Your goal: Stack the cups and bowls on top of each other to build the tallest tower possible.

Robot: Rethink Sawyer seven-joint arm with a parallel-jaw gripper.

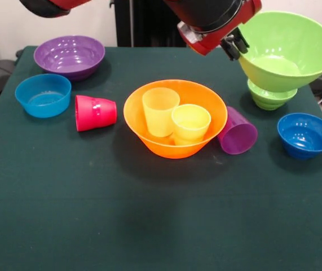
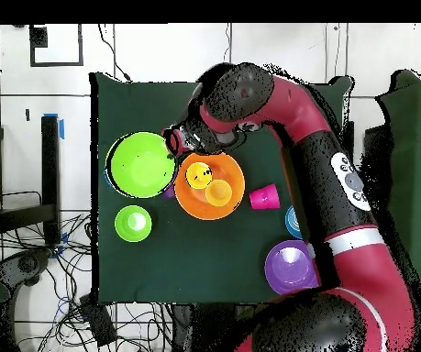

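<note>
Pincer: the pincer (image 1: 235, 46) grips the rim of the large lime green bowl (image 1: 287, 51) and holds it tilted in the air, off to one side of the small lime green bowl (image 1: 270, 96).
Tower base: the large orange bowl (image 1: 175, 121) sits mid-surface, with the yellow-orange cup (image 1: 160, 110) and the pale yellow cup (image 1: 190, 122) standing upright inside it, side by side.
Around it: the purple cup (image 1: 238, 131) lies on its side against the orange bowl's wall; the red-pink cup (image 1: 95, 112) lies tipped over on the other side, just apart from it.
Other bowls: one small blue bowl (image 1: 43, 95) sits near the red-pink cup, the large purple bowl (image 1: 69, 56) behind it; another small blue bowl (image 1: 306, 134) sits near the purple cup.
In the way: the raised green bowl hides part of the small green one in the front view.
Overhead only: the arm (image 2: 328, 174) covers most of one blue bowl (image 2: 291, 221), and the lifted green bowl (image 2: 142, 164) hides nearly all of the purple cup.
Surface: dark green cloth (image 1: 149, 214) covers the surface.
Room: pale floor with cables (image 2: 44, 266) beside the surface.
</note>
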